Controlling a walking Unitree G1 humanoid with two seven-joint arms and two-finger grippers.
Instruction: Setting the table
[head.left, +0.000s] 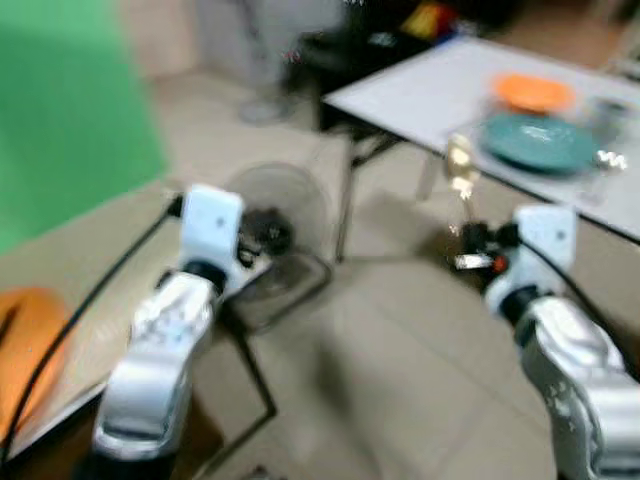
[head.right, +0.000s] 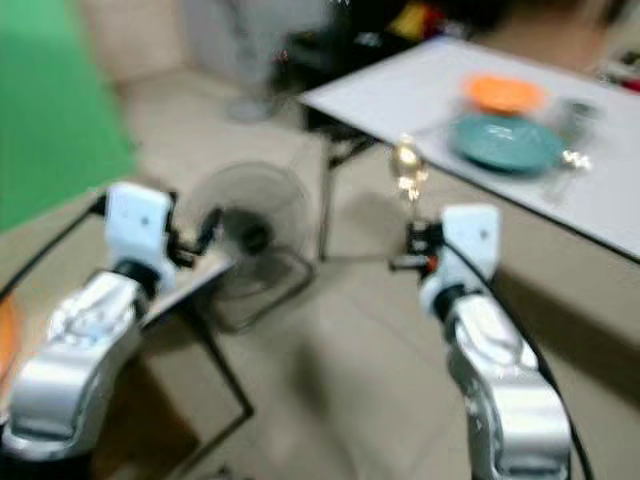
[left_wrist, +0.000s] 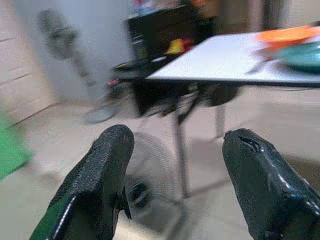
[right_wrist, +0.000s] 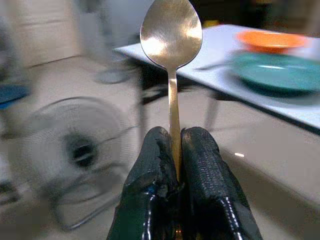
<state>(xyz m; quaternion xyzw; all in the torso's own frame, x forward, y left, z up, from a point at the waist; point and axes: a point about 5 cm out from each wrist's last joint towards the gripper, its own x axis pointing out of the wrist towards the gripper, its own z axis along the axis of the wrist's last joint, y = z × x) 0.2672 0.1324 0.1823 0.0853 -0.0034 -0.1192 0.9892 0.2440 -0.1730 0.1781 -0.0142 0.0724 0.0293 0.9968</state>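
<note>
My right gripper (right_wrist: 174, 145) is shut on the handle of a golden spoon (right_wrist: 171, 35), which stands upright with its bowl up; from the head, the spoon (head.left: 460, 165) shows in front of the white table (head.left: 420, 90). On that table lie a teal plate (head.left: 538, 142) and an orange plate (head.left: 532, 92), with a glass (head.left: 607, 115) and some cutlery (head.left: 610, 160) at the right. My left gripper (left_wrist: 175, 165) is open and holds nothing, raised at the left over a low table edge. The views are blurred.
A floor fan (head.left: 280, 235) stands on the beige tiles between my arms and the white table's legs. Another fan (head.left: 262, 100) and a dark cabinet (head.left: 350, 50) stand at the back. A green panel (head.left: 70, 100) is at the left, an orange object (head.left: 30, 335) at the near left.
</note>
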